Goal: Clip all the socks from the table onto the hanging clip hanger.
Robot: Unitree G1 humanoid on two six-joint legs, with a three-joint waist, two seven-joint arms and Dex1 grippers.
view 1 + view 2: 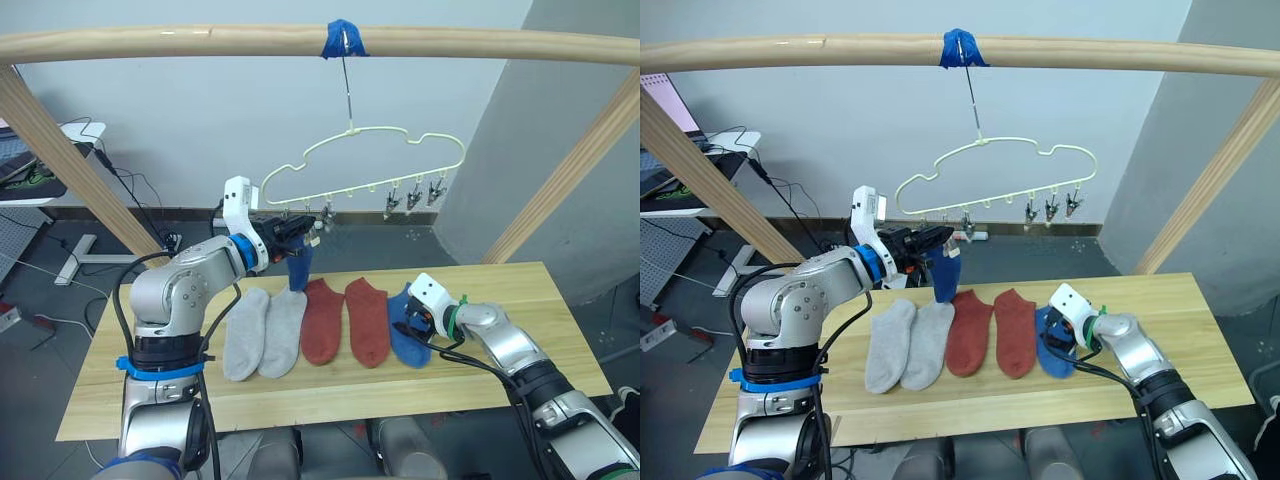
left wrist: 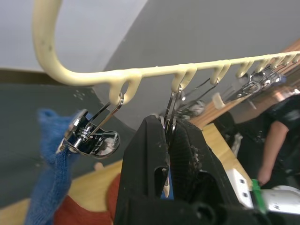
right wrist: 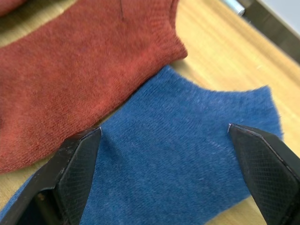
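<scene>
Spread right hand (image 3: pixel 164 178) over soft blue sock (image 3: pixel 187 154); left hand (image 2: pixel 168 154) pinching shiny metal clip (image 2: pixel 171 112) on wire hanger (image 1: pixel 360 160)

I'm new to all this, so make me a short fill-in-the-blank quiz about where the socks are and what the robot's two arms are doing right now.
1. The number of socks lying flat on the table is ____.
2. The sock hanging from the clip hanger is coloured ____.
3. The right gripper, fingers spread wide, hovers over a sock coloured ____.
4. The left gripper has its fingers closed on a metal ____.

Answers: five; blue; blue; clip
</scene>
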